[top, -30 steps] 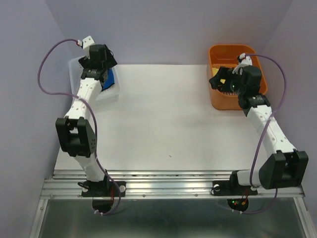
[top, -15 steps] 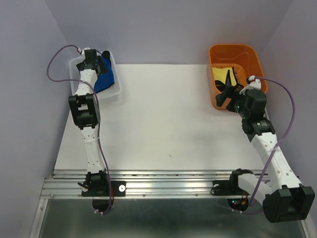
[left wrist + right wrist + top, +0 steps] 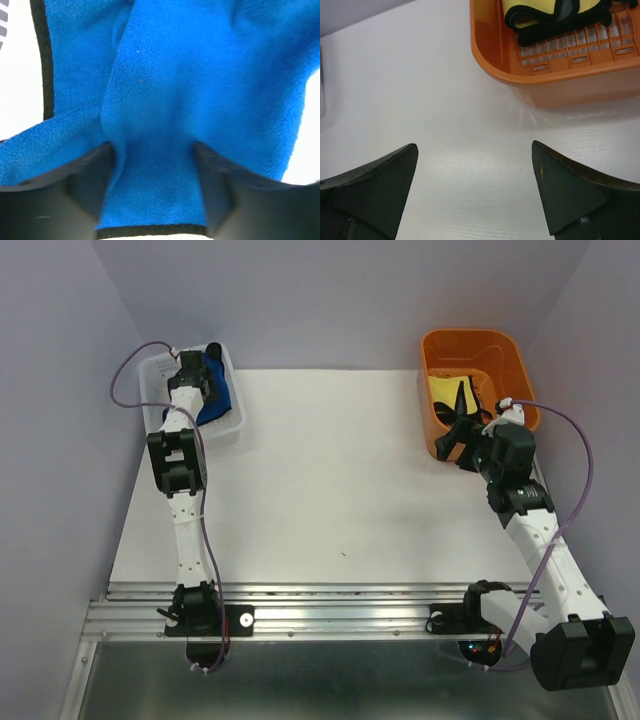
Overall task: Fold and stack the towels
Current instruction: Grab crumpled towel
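Note:
The blue towel (image 3: 217, 397) lies crumpled in the white basket (image 3: 232, 426) at the far left. My left gripper (image 3: 192, 378) reaches down into the basket. In the left wrist view, the left gripper (image 3: 152, 150) is closing on a bunched fold of the blue towel (image 3: 200, 75), with its dark edging below. The yellow towel (image 3: 446, 390) lies in the orange bin (image 3: 470, 337), with a dark grey strip beside it. It also shows in the right wrist view (image 3: 540, 10). My right gripper (image 3: 456, 438) is open and empty over the table, just outside the bin's near-left corner. A bit of purple wall shows at the top left of that view.
The orange bin's slotted floor and near wall (image 3: 560, 82) fill the top right of the right wrist view, above bare white table (image 3: 445, 100). Purple walls close in the table at the back and sides. A metal rail runs along the near edge.
My left arm has dropped from above the basket down into it onto the blue towel. My right gripper has pulled back out of the orange bin to just outside its near-left corner.

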Available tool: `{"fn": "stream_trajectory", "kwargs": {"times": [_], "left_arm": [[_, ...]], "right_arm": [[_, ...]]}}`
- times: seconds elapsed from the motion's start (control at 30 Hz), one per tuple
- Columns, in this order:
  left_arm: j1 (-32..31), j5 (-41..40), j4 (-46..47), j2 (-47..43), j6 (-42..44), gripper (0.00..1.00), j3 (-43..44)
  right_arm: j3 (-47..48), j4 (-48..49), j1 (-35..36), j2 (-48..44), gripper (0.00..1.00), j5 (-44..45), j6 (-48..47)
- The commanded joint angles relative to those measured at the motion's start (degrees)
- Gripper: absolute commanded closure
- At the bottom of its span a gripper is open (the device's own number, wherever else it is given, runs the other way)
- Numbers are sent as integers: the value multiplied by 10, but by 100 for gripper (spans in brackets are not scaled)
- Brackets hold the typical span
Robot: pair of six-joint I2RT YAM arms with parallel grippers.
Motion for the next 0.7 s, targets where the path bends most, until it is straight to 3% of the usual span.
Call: {"fn": "stream_trajectory", "kwargs": {"times": [0.0,0.07,0.13,0.33,0.67], "left_arm": [[1,2,27,-11,12,41,25],[0,2,27,-11,18,65,24],[-2,2,25,-12,21,100,25],[-2,2,43,-64,11,100,24],[-3,30,108,-253,-10,100,-18]], "right_arm": [[-10,10,2,-17,0,18,0],[-14,13,2,-23,0,26,1],[-15,14,2,-24,0,31,1],[-13,17,1,-22,0,23,1],[-8,21,2,-17,0,20,1]]}}
